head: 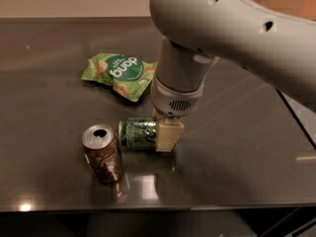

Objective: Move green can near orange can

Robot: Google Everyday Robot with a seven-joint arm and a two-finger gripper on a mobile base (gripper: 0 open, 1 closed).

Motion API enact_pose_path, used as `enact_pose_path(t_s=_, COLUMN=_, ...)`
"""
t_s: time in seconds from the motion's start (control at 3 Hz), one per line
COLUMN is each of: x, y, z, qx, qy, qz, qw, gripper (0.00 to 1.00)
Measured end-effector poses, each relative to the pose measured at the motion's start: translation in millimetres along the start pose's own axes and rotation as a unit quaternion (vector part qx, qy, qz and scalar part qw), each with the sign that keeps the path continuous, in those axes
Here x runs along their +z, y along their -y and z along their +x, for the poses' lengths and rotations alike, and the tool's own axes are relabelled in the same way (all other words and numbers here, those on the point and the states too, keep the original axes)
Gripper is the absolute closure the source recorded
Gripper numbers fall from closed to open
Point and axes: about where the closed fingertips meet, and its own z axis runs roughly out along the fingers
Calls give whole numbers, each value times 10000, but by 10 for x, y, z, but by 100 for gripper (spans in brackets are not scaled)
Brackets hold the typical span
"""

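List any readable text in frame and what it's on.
"dong": white letters on the flat light-green snack bag.
Unreadable: pale script on the dark green metal drink can, lying on its side by the hand.
No legible text: the coppery orange metal drink can.

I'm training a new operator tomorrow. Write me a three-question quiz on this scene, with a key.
1. True or false: the claw, over the middle of the table, grips the green can, which lies on its side.
2. Which stands upright? A) green can B) orange can C) neither
3. Fill in: beyond both cans, farther from the camera, lies a flat green snack ____.
Key: 1 false; 2 B; 3 bag
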Motion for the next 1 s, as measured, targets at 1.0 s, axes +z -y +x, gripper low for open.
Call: enact_pose_path(t_s=1.0, x=135, y=-76, z=-44, qx=31, qy=224, qz=-269, qw=9994, gripper=0)
